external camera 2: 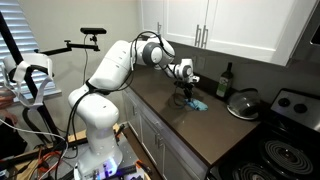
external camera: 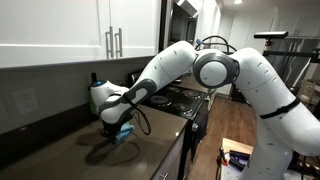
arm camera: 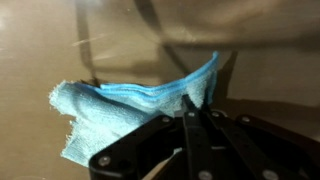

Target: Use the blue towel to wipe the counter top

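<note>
The blue towel [arm camera: 130,105] lies crumpled on the dark counter top [arm camera: 60,40]. In the wrist view my gripper [arm camera: 196,103] has its fingers close together, pinching the towel's raised right edge. In both exterior views the gripper [external camera: 115,130] [external camera 2: 190,96] points down at the counter, with the blue towel [external camera: 123,133] [external camera 2: 197,103] showing beneath it. The towel's near side is hidden by the fingers.
A dark bottle [external camera 2: 225,80] and a pot with a lid [external camera 2: 243,103] stand on the counter by the wall. A stove [external camera 2: 285,150] is at the counter's end; it also shows in an exterior view [external camera: 180,98]. White cabinets [external camera: 80,30] hang above.
</note>
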{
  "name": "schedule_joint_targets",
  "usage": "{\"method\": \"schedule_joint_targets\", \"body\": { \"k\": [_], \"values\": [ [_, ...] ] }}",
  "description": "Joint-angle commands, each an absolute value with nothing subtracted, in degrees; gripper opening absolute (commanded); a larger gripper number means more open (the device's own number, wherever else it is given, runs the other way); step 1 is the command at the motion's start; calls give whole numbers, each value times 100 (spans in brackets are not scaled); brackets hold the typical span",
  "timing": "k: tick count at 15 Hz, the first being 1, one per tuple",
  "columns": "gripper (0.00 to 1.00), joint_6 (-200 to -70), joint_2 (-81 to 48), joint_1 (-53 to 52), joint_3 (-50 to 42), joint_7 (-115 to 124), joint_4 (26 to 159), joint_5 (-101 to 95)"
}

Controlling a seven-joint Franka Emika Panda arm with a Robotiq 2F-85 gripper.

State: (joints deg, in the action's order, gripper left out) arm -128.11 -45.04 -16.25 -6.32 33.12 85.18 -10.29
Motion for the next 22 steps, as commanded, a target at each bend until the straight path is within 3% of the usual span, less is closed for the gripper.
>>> {"method": "schedule_joint_targets", "body": {
  "k": [1, 13, 22],
  "values": [
    [3, -12820, -4462, -1307, -807, 3645, 8566, -779],
    [3, -12669, -4067, -1365, -755, 3723, 9500, -931],
    [3, -12261, -4344, -1999, -137, 3388, 9025, -1157]
  ]
}}
